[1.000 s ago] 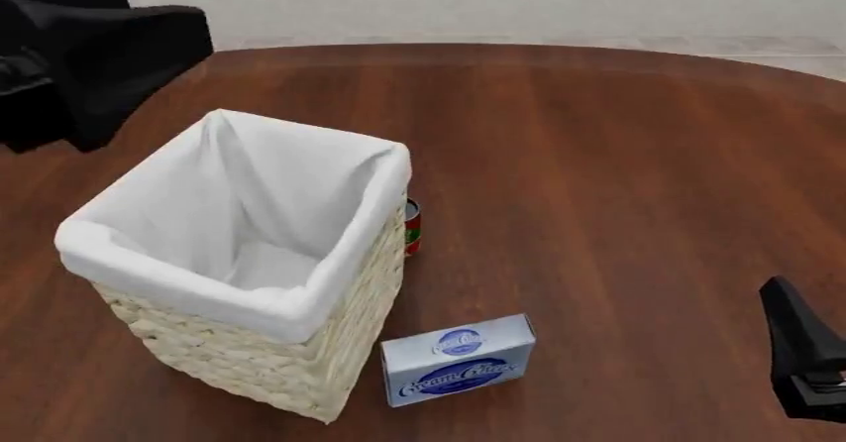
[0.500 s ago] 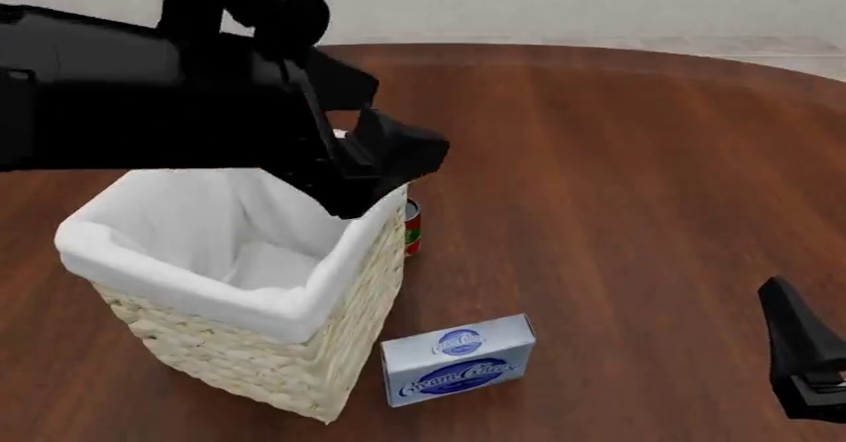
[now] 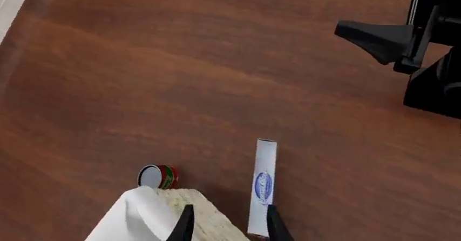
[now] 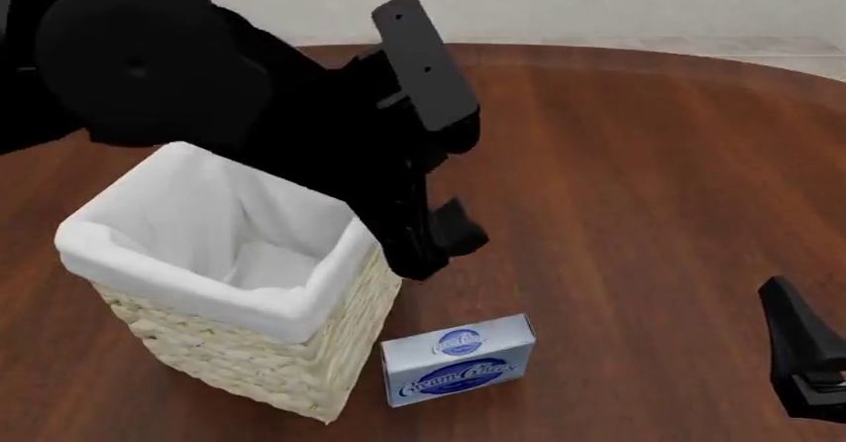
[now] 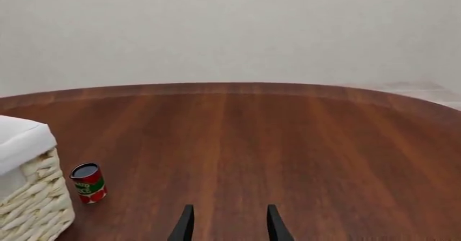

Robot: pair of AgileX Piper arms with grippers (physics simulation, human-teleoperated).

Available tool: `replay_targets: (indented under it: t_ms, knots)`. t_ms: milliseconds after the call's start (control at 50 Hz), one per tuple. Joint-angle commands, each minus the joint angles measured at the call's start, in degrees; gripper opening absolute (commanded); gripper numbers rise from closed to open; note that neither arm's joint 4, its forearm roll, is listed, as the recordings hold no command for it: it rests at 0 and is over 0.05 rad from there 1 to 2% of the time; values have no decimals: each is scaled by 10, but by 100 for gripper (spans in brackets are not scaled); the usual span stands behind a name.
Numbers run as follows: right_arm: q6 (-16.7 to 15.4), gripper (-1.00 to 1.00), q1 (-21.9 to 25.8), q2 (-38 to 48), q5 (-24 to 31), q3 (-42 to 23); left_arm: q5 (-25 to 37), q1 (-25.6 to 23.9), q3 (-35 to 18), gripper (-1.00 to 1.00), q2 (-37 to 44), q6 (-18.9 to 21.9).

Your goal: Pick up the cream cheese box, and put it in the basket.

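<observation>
The cream cheese box (image 4: pixel 459 360) stands on its long edge on the table, just right of the basket's near corner. The wicker basket (image 4: pixel 252 348) with a white liner sits at the left. My left gripper (image 4: pixel 437 247) hangs above the basket's right side, behind and above the box, open and empty. In the left wrist view the box (image 3: pixel 264 184) shows edge-on beyond the open fingertips (image 3: pixel 185 226), beside the basket's corner (image 3: pixel 196 215). My right gripper (image 4: pixel 803 363) is low at the right edge, open and empty, far from the box.
A small red-green can (image 3: pixel 159 176) stands on the table behind the basket's right side. It also shows in the right wrist view (image 5: pixel 88 182) next to the basket (image 5: pixel 32 198). The left arm hides it in the front view. The round table's far edge (image 5: pixel 230 85) curves ahead.
My left arm has swung in from the far left, over the basket, and come down to the right toward the box. The right arm, the box and the basket have not moved.
</observation>
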Motion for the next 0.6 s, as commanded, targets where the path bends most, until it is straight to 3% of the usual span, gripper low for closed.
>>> replay_targets:
  t_ms: [20,200,320,500,600]
  knots:
    - [6,100,0,0,1,0,61,-23,-33,100,54,40]
    - [8,100,5,0,6,0,90,-26,-35,100,86,73]
    - [10,100,5,0,7,0,107,-55,-46,100,99,52]
    - [16,100,8,0,5,0,83,-93,-5,100,110,39]
    - [16,100,11,0,8,0,68,-80,9,100,124,38]
